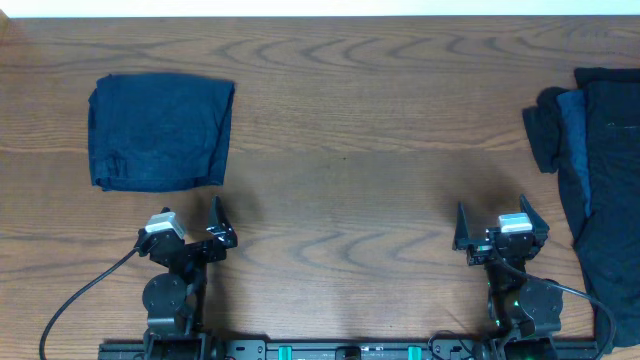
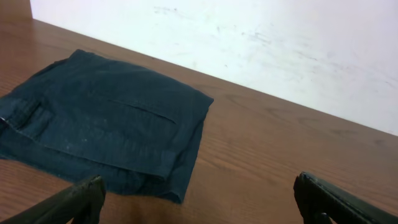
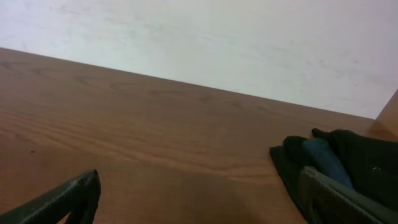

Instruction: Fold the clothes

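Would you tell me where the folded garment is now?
In the overhead view, the folded garment lies at left, just beyond the left gripper, opposite the unfolded pile.

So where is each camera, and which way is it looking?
Overhead: above the table, looking straight down at the open left gripper and right gripper, the folded garment and the dark heap.
Left wrist: low on the left arm, facing the white wall across the folded garment; its own fingers show at the bottom.
Right wrist: low on the right arm, facing the wall; its fingers and the heap's edge show.
Shared: overhead and left wrist both see the folded garment.
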